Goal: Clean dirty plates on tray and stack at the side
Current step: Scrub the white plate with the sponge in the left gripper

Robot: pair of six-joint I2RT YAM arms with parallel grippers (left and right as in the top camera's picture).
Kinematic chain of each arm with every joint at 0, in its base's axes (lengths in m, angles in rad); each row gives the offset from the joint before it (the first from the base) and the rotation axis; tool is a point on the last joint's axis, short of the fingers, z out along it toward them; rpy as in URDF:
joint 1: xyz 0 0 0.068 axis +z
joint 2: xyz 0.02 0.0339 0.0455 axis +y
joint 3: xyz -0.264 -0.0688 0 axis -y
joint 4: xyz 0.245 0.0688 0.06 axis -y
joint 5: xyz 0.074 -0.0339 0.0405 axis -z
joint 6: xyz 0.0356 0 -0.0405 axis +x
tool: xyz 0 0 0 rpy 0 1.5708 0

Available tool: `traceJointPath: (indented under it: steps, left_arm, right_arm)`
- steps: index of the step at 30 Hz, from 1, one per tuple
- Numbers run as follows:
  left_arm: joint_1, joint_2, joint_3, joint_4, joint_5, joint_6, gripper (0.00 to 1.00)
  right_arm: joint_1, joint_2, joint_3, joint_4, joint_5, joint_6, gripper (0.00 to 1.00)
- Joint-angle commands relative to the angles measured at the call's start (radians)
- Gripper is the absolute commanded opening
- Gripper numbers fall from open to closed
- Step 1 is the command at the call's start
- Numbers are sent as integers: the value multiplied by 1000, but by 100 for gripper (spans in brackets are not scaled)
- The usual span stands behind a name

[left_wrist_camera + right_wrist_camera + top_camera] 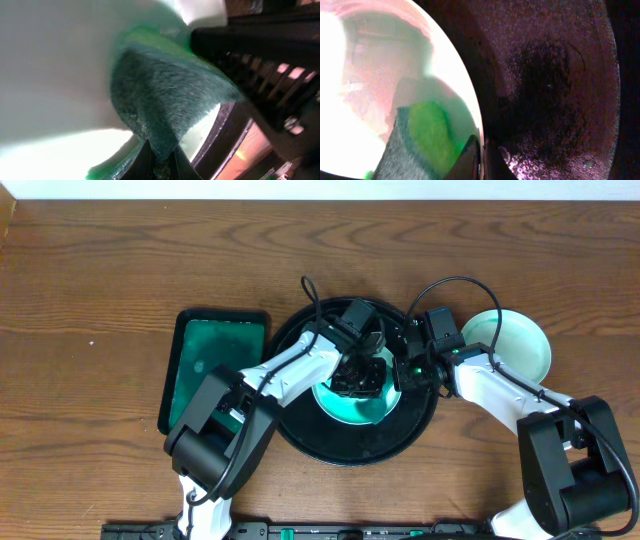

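Observation:
A white plate (352,409) with teal-green smears lies on the round black tray (350,452). My left gripper (358,376) is shut on a dark green scrubbing pad (165,95) and presses it onto this plate (50,60). My right gripper (404,370) is shut on the plate's right rim (481,155). The right wrist view shows the plate (375,65), the pad (415,145) and the tray floor (550,75). A second pale-mint plate (512,344) lies on the table to the right of the tray. A third plate is not in view.
A smaller dark green rectangular tray (214,370) lies on the wooden table left of the black tray. Both arms reach over the black tray, with cables looping over its far edge. The tray rim (222,132) runs close beside the left gripper.

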Motion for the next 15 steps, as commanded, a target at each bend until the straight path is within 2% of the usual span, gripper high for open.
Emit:
traceJointPath:
  steps: [1,6,15]
  left_arm:
    - [2,24,-12,-71,2,-6,7]
    - [52,13,-12,-183,-297,-89,7]
    - [144,-15,-9,-194,-638,-113,7]
  right_arm:
    - [13,25,-1,-8,4,3,1]
    - [13,25,-1,-11,4,3,1]
    - [13,25,-1,-10,4,3,1]
